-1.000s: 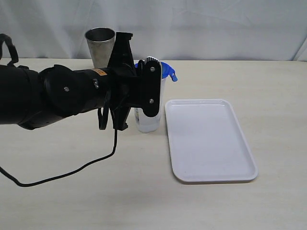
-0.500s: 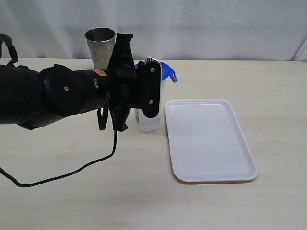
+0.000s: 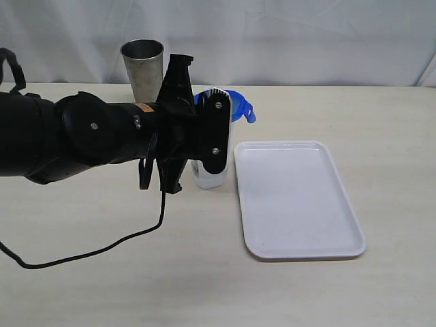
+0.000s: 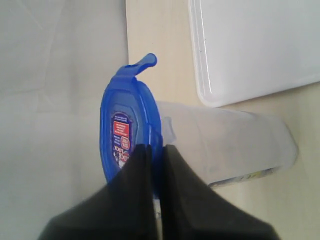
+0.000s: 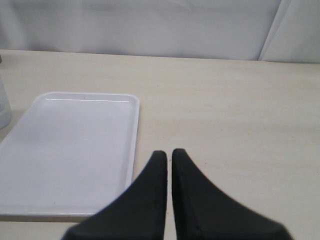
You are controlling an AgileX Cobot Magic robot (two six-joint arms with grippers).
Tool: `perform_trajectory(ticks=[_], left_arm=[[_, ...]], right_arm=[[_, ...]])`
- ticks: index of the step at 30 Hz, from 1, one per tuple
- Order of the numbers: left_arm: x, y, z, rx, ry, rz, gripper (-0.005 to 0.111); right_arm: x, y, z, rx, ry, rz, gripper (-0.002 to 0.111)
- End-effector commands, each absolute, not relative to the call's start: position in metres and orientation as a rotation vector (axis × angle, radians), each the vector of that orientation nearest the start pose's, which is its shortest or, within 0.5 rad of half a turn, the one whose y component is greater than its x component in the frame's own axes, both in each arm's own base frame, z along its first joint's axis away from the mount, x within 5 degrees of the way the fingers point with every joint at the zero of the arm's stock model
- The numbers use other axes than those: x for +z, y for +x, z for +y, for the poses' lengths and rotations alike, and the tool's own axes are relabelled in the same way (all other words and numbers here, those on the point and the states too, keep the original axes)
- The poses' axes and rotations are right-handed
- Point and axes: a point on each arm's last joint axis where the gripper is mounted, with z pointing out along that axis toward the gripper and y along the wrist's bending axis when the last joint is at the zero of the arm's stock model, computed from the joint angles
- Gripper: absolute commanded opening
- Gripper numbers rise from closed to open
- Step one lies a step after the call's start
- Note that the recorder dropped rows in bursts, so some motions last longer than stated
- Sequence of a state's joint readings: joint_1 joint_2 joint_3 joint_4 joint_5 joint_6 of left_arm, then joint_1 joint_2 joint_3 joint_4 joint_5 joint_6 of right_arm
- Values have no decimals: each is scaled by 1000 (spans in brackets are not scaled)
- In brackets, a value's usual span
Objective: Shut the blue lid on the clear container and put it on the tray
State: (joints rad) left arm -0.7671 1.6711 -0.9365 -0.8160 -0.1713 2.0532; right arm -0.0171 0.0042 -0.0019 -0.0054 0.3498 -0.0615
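Observation:
The clear container (image 3: 208, 174) stands upright on the table, just left of the white tray (image 3: 300, 197). The blue lid (image 3: 240, 103) sits on its top, one flap sticking out toward the tray. My left gripper (image 3: 216, 94) reaches in from the left and is shut on the lid's edge. In the left wrist view the black fingers (image 4: 156, 147) pinch the lid (image 4: 125, 125) beside its red-blue sticker, with the container (image 4: 230, 145) beyond them. My right gripper (image 5: 169, 152) is shut on nothing, hovering over bare table beside the tray (image 5: 70, 150).
A steel tumbler (image 3: 143, 61) stands behind the left arm, near the back of the table. A black cable (image 3: 102, 246) trails from the left arm across the table. A white curtain closes off the back.
The left gripper has tilted a little and eased the lid slightly down and toward the tray. The right gripper's jaws stay shut.

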Motion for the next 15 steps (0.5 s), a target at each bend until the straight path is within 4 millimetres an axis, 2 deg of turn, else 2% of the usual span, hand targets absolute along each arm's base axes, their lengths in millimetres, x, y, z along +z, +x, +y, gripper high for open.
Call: perform_trajectory(ticks=[1, 15], left_arm=[[224, 266, -238, 451, 1725, 1197, 0], [228, 270, -236, 551, 1728, 1135, 0]], right_arm=[[182, 53, -1, -72, -47, 1829, 4], [182, 53, -1, -72, -47, 1829, 4]])
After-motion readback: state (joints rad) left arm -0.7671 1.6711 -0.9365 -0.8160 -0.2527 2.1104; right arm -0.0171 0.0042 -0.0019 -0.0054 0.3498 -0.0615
